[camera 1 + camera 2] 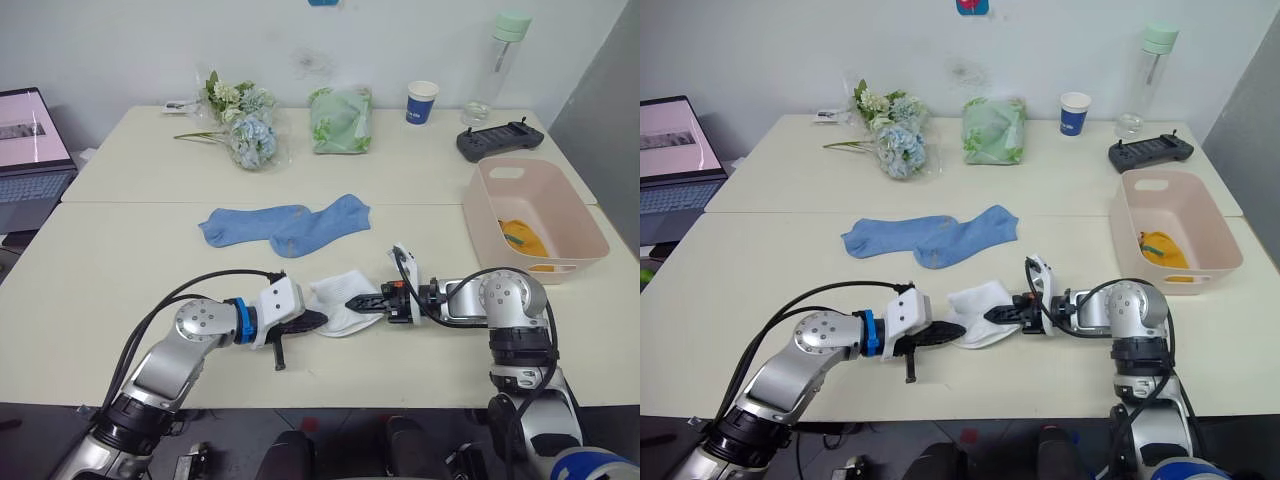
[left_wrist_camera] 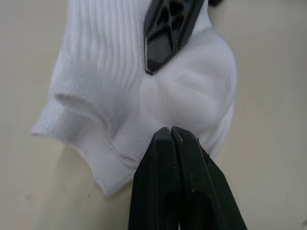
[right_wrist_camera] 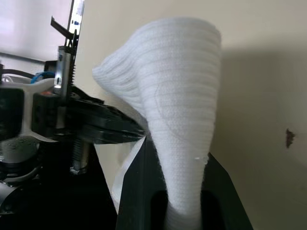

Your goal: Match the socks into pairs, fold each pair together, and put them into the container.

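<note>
A white sock [image 1: 340, 296] lies bunched near the table's front edge between my two grippers. My right gripper [image 3: 176, 152] is shut on it, the ribbed fabric rising between its fingers. From the other side, my left gripper [image 2: 170, 130] is shut, its tips resting on the sock's edge with no fabric seen between them. Two light blue socks [image 1: 285, 226] lie overlapping, flat at mid-table. The pale pink container [image 1: 525, 185] stands at the right with a mustard-yellow sock [image 1: 522, 238] inside.
Along the far side stand a laptop [image 1: 30, 150], a bunch of flowers [image 1: 240, 125], a green bundle in plastic [image 1: 342, 120], a paper cup [image 1: 422, 102], a clear bottle [image 1: 500, 65] and a black controller [image 1: 500, 140].
</note>
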Action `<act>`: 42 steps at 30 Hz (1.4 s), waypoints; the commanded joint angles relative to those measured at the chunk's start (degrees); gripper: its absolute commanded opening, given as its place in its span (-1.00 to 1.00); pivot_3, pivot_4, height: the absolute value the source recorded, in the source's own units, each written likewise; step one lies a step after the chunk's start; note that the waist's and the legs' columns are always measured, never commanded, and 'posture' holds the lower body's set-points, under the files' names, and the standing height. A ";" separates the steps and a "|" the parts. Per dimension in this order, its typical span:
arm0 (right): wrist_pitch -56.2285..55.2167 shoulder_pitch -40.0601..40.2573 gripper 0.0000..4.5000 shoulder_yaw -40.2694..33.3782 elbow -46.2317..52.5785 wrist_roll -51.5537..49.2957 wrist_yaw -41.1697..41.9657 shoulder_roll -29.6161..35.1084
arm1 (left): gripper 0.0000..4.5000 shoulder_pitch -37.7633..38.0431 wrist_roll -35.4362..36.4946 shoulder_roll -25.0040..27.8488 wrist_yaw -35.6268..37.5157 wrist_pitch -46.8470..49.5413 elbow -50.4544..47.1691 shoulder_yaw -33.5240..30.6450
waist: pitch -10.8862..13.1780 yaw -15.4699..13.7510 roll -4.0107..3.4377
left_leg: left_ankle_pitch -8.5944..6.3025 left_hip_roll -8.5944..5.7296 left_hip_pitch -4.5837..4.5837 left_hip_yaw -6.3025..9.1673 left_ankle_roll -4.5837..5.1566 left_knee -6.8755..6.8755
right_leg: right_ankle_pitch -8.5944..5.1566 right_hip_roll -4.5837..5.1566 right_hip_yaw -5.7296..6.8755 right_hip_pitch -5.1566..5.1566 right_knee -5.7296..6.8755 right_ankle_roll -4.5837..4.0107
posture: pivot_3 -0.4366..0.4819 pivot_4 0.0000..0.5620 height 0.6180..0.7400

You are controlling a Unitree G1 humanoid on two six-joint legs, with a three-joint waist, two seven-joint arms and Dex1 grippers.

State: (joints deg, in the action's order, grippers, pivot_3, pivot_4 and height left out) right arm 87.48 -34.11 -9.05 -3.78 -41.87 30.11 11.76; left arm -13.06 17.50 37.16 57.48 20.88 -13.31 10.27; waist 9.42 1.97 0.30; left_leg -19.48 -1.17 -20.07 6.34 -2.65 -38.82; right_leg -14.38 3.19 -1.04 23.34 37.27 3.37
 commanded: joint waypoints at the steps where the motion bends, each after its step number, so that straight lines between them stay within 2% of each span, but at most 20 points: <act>1: -2.96 -0.50 -1.00 -2.20 7.69 -2.78 2.36 3.62 | -0.61 -3.89 12.85 0.15 -1.25 10.94 -6.87 -8.59 | 0.02 -0.09 0.00 | 0.00 0.00 -0.02 0.01 0.00 -0.01 | 0.00 0.00 0.01 0.00 0.00 0.00 | -0.05 -0.47 1.00; 3: -4.24 -1.52 -1.00 -3.29 10.65 -2.81 1.92 5.47 | -0.37 -7.32 17.98 0.89 -2.41 16.72 -8.42 -11.75 | 0.02 -0.14 0.00 | 0.00 -0.01 -0.07 0.07 0.00 -0.04 | 0.00 0.00 0.08 0.00 -0.02 0.00 | -0.05 -0.47 1.00; 7: -6.90 -4.81 -1.00 -5.22 13.64 -2.51 0.69 8.34 | 0.19 -13.95 20.09 0.93 -4.76 20.93 -8.15 -12.77 | 0.03 0.05 -0.02 | 0.00 -0.01 -0.01 0.03 0.00 -0.03 | 0.00 -0.01 0.06 -0.04 -0.02 0.01 | -0.05 -0.47 1.00; 9: -11.03 -8.19 -1.00 -5.18 15.06 -0.25 0.91 13.14 | 0.48 -20.88 20.23 -0.84 -6.30 22.10 -5.81 -11.79 | 0.05 0.03 -0.02 | 0.01 -0.02 -0.01 0.00 -0.02 -0.04 | 0.00 -0.01 0.04 -0.02 0.00 0.01 | -0.05 -0.47 1.00; 10: -13.23 -9.50 -1.00 -4.96 14.99 1.20 1.10 15.86 | 0.55 -23.88 19.64 -1.90 -6.67 21.85 -4.63 -10.92 | 0.09 -0.15 -0.04 | 0.01 -0.03 -0.04 0.01 -0.02 -0.06 | 0.00 -0.01 0.05 -0.01 -0.01 0.01 | -0.05 -0.47 1.00; 13: -21.93 -12.78 -1.00 -2.00 12.88 7.21 4.28 25.95 | 0.97 -30.61 17.56 -5.23 -7.14 19.99 -1.35 -8.39 | 0.08 -0.37 -0.03 | 0.11 -0.08 -0.13 0.05 -0.17 -0.10 | 0.00 0.01 0.10 -0.04 -0.15 0.02 | -0.05 -0.47 1.00; 15: -29.83 -15.24 -1.00 0.62 9.31 12.90 6.72 33.02 | 0.99 -34.20 16.59 -7.66 -7.56 18.63 0.95 -7.24 | 0.10 -0.37 -0.03 | 0.13 -0.10 -0.20 0.00 -0.22 -0.03 | -0.02 0.04 0.09 -0.04 -0.28 0.05 | -0.05 -0.47 1.00; 18: -39.66 -17.47 -1.00 3.64 3.80 19.64 8.43 38.87 | 0.99 -37.49 14.10 -10.36 -8.66 16.66 4.08 -5.77 | 0.09 0.01 -0.01 | 0.14 -0.11 -0.49 -0.09 -0.24 -0.05 | -0.03 0.09 0.06 0.20 -0.36 0.07 | -0.05 -0.47 1.00; 21: -58.83 -18.55 -1.00 10.74 -5.23 33.49 11.67 47.99 | 0.99 -42.69 10.53 -15.37 -11.16 13.79 9.19 -3.26 | 0.12 -0.08 0.00 | 0.15 -0.13 -0.71 -0.15 -0.26 -0.11 | -0.03 0.13 0.04 0.46 -0.23 0.07 | -0.05 -0.47 1.00; 24: -73.16 -18.63 -1.00 16.56 -12.82 42.88 14.67 52.98 | 0.99 -45.27 9.87 -18.51 -11.03 12.96 10.61 -2.36 | 0.12 -0.10 0.00 | 0.16 -0.14 -0.78 -0.26 -0.26 -0.14 | 0.02 0.13 -0.06 0.59 -0.18 0.11 | -0.05 -0.47 1.00; 26: -83.78 -18.72 -1.00 21.30 -19.25 51.59 13.34 55.47 | 0.99 -45.50 9.38 -20.94 -10.99 11.94 11.31 -1.49 | 0.11 -0.03 0.00 | 0.16 -0.12 -0.78 -0.30 -0.27 -0.13 | 0.02 0.13 -0.08 0.61 -0.20 0.11 | -0.05 -0.47 1.00; 28: -90.47 -18.38 -1.00 24.35 -23.72 56.81 12.70 55.76 | 0.99 -44.59 8.44 -22.76 -11.13 11.08 11.01 -0.19 | 0.11 0.04 0.00 | 0.17 -0.13 -0.77 -0.42 -0.27 -0.13 | 0.02 0.14 -0.21 0.66 -0.19 0.12 | -0.05 -0.47 1.00; 31: -95.68 -17.13 -1.00 26.15 -28.69 59.32 13.60 53.27 | 0.99 -42.93 8.56 -24.98 -12.17 12.05 8.79 0.73 | 0.12 0.41 -0.01 | 0.18 -0.11 -0.75 -0.60 -0.29 -0.12 | 0.02 0.13 -0.36 0.76 -0.13 0.12 | -0.05 -0.47 1.00; 37: -98.23 -17.34 -1.00 28.14 -35.24 61.66 19.17 48.22 | 0.99 -39.61 7.24 -24.95 -12.65 14.38 6.67 2.73 | 0.12 0.52 -0.03 | 0.20 -0.13 -0.68 -0.81 -0.33 -0.15 | 0.10 0.11 -0.67 0.78 -0.06 0.21 | -0.05 -0.47 1.00; 42: -96.71 -19.24 -0.30 27.25 -35.59 61.19 26.33 48.13 | 1.00 -39.01 7.44 -24.70 -12.93 14.72 5.77 1.98 | 0.12 0.13 -0.03 | 0.20 -0.18 -0.66 -0.99 -0.32 -0.19 | 0.19 0.11 -0.91 0.80 -0.15 0.35 | -0.05 -0.47 1.00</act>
State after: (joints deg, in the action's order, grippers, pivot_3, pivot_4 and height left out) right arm -9.49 -51.07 20.30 -40.24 19.62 54.44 58.50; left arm -51.37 24.89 12.68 44.88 35.83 -5.03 13.12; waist 9.54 2.10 0.27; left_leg -19.28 -1.35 -20.73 5.36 -2.97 -39.01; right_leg -14.19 3.31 -1.95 24.15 37.11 3.72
